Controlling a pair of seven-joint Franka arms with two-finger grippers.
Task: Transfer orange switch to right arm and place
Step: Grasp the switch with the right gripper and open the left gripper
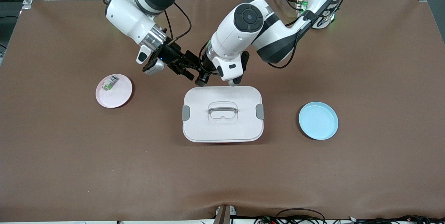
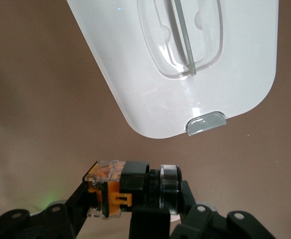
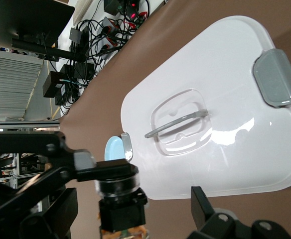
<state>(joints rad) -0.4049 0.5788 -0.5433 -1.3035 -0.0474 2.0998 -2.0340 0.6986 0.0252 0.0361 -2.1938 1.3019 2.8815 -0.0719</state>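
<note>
The orange switch [image 2: 130,188], black with a clear-orange rear block, hangs in the air above the table beside the white box, on the robots' side of it. My left gripper [image 2: 135,199] is shut on it, one finger on each end. In the right wrist view the switch [image 3: 120,206] sits between the spread fingers [image 3: 203,209] of my right gripper [image 3: 130,214], which is open and apart from it. In the front view the left gripper [image 1: 202,78] and the right gripper [image 1: 189,67] meet tip to tip, and the switch is hidden among their fingers.
A white lidded box [image 1: 222,135] with a handle and grey clips lies at mid-table. A pink plate [image 1: 120,97] toward the right arm's end carries a small grey-white and green part [image 1: 110,83]. An empty blue plate [image 1: 318,120] lies toward the left arm's end.
</note>
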